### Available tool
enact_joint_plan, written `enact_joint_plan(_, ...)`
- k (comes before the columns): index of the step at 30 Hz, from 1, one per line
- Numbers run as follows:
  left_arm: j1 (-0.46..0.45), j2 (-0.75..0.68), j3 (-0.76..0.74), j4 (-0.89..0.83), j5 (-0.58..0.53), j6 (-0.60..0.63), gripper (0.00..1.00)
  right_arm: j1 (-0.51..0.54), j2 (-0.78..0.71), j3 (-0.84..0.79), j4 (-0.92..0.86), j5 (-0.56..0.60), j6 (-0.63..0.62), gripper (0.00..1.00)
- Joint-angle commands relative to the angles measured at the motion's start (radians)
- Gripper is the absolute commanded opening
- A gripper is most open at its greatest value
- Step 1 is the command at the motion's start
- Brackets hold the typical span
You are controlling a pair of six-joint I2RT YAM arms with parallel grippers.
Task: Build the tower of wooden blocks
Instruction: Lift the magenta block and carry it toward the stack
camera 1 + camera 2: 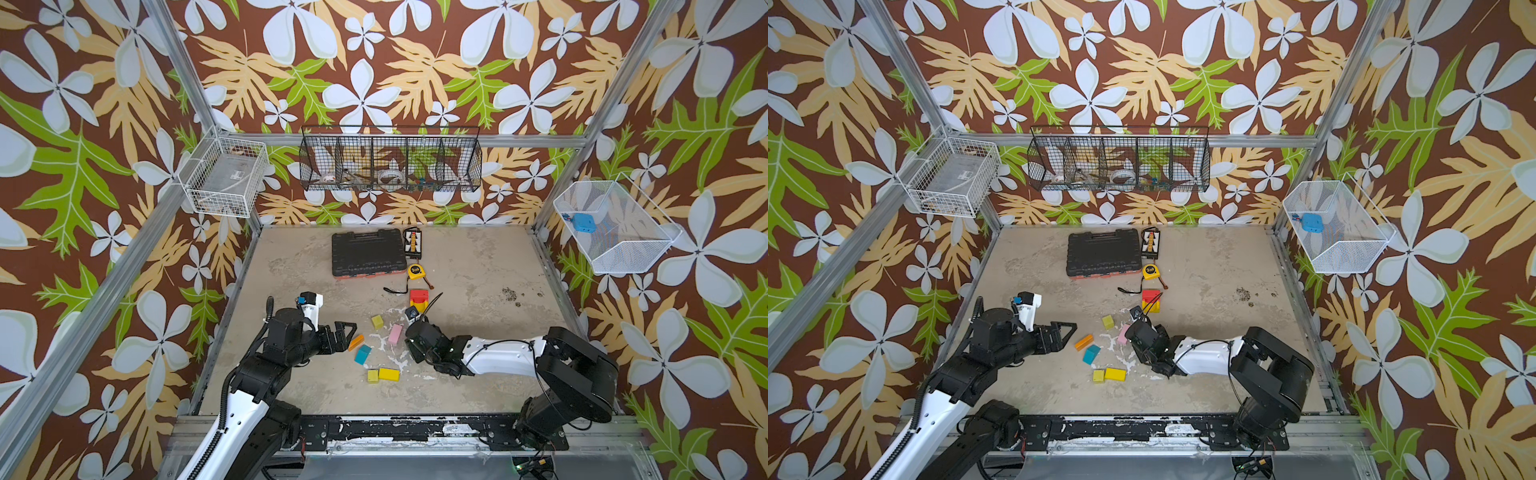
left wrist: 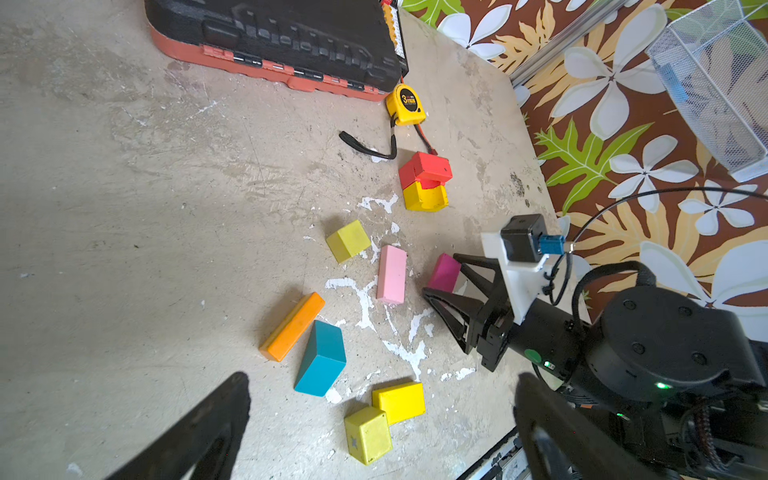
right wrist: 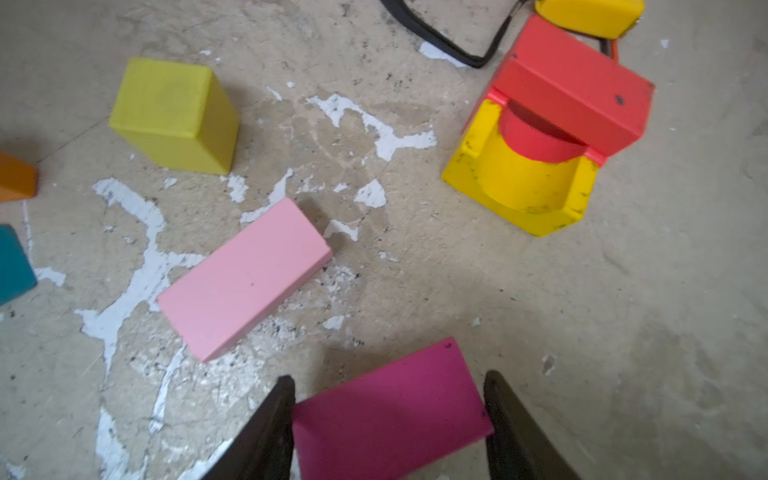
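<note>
Now the right pincer [image 3: 389, 377] is gripping the magenta block [image 3: 386, 419], likely for stacking. The left pincer [image 1: 351, 337] is hanging open.

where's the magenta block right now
In the right wrist view the magenta block is clamped in the right gripper, close beside the pink block but not touching it.

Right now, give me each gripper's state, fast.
Left gripper: open, holding nothing.
Right gripper: closed on the magenta block.
</note>
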Motion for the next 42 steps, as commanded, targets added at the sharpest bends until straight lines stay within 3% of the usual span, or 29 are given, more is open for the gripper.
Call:
enact_joint_plan(1, -0.001, -0.002, 0.002, 0.019, -0.014, -0.011, 1.0, 0.0, 0.018, 0.066, -0.211, 0.109, 0.139, 0.36)
enact_joint_plan(7, -0.001, -0.002, 0.002, 0.018, -0.012, -0.01, 1.0, 0.0, 0.04, 0.191, -0.551, 0.284, 0.316, 0.33)
enact_joint_plan(15, -0.002, 0.007, 0.002, 0.019, -0.009, -0.008, 1.0, 0.0, -0.01, 0.339, -0.748, 0.351, 0.283, 0.33)
enact_joint_plan(22, -0.001, 0.015, 0.003, 0.018, -0.009, -0.008, 1.0, -0.026, 0.099, 0.574, -1.033, 0.506, 0.354, 0.34)
enact_joint_plan(36, -0.001, 0.009, 0.003, 0.018, -0.008, -0.005, 1.0, -0.121, 0.015, 0.493, -0.928, 0.461, 0.264, 0.34)
enact_joint_plan(42, -0.002, 0.008, 0.003, 0.018, -0.008, -0.006, 1.0, -0.234, -0.135, 0.326, -0.73, 0.33, 0.177, 0.32)
